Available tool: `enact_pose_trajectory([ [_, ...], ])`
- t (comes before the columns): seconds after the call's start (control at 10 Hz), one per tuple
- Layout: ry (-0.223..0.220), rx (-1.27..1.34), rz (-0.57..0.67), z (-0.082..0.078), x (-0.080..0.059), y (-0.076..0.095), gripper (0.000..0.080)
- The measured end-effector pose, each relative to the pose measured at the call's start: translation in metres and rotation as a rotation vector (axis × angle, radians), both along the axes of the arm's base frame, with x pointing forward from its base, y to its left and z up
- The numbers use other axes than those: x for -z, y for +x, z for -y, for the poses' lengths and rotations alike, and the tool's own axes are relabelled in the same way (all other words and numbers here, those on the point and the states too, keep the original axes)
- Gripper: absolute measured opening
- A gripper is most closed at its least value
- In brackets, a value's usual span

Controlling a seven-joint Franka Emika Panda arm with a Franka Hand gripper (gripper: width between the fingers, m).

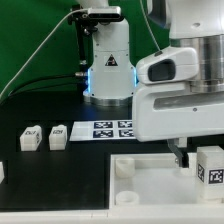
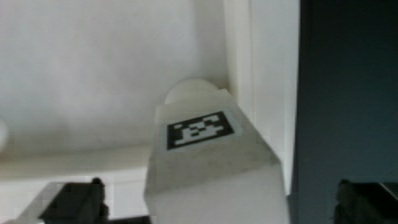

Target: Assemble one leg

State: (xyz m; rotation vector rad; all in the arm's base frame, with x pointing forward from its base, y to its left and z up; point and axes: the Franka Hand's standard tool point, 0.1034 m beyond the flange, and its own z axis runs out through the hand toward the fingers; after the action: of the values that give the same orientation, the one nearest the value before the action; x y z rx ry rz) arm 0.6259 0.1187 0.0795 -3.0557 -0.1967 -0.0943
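A leg [image 1: 210, 165], a small white block with a black-and-white tag, stands at the exterior view's right on the near right corner of the large white tabletop [image 1: 150, 190]. My gripper [image 1: 188, 157] hangs right beside it. In the wrist view the leg [image 2: 205, 135] lies lengthwise between my two dark fingertips [image 2: 75, 200], with a gap on each side. The gripper [image 2: 219, 202] is open around it and does not touch it. The tabletop [image 2: 89, 80] fills the space behind the leg.
Two more loose legs [image 1: 30, 137] [image 1: 58, 133] lie on the black table at the exterior view's left. The marker board [image 1: 105, 130] lies in front of the robot base [image 1: 108, 65]. Another white part [image 1: 3, 172] shows at the left edge.
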Motion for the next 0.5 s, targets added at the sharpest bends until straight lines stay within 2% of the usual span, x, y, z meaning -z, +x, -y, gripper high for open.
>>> enact_pose_trajectory([
  [0.2,0.005,0.056,-0.005,0.0009,0.0003,0.0,0.0634],
  [0.4,0.008,0.121,-0.011,0.0019,0.0005,0.0001,0.0293],
  [0.5,0.015,0.253,-0.022,0.0033,0.0009,0.0002,0.0296],
])
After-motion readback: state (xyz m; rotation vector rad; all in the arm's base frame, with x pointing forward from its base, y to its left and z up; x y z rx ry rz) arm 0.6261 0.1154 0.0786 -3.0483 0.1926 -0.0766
